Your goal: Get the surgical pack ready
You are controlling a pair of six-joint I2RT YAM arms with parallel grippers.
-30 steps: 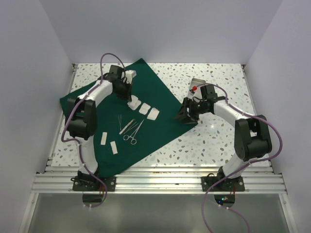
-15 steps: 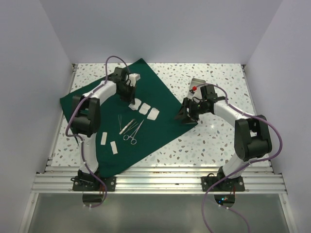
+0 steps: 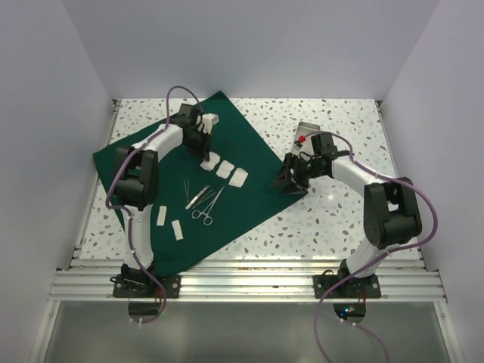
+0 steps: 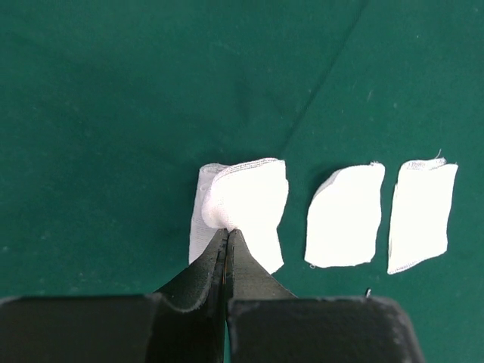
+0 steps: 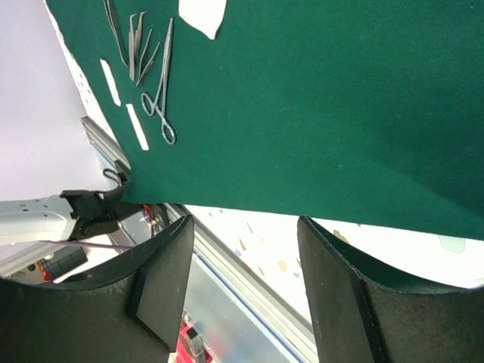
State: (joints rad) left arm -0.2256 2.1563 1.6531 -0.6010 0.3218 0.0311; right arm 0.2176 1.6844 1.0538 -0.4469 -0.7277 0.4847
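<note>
Left arm is shifting slightly right compared with a second ago; right arm isn't moving. Cloth [image 3: 249, 151] is lying flat, cornerwise on the bench [image 3: 340, 219], carrying instruments [image 3: 203, 200] and pads. Left fingers [image 4: 227, 236] are pinching shut on the leftmost pad [image 4: 253, 193], bunching it. Right fingers [image 5: 243, 227] are standing apart, gripping nothing, at the cloth's right corner.

The right arm [image 3: 355, 175] hides part of the small silver metal tray [image 3: 308, 126]; the right wrist view's top edge crops a white cloth pad [image 5: 203, 15].
</note>
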